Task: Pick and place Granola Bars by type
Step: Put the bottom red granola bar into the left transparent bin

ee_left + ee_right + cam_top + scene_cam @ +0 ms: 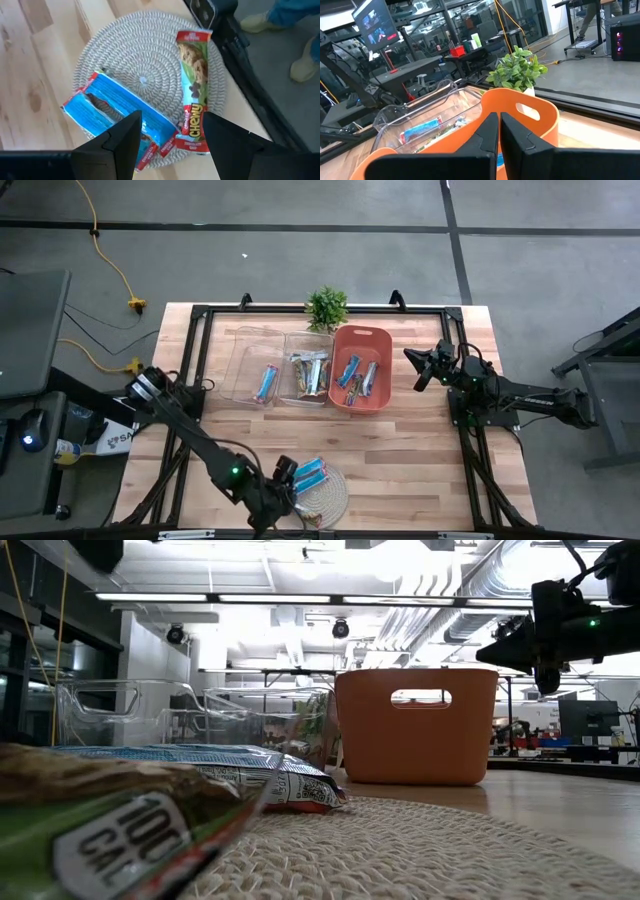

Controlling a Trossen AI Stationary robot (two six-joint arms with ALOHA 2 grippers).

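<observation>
hovering over the mat (145,60), your left gripper (172,135) hangs open above the blue bar (117,117) beside the green bar (192,90); next, lower, grip, then carry it to a bin (258,363). right gripper (499,132) waits closed.

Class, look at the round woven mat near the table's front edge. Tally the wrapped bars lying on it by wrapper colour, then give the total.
Blue-wrapped bars: 2, lying side by side on the mat
Green-and-red Chewy bar: 1, near the mat's edge
Total: 3
</observation>
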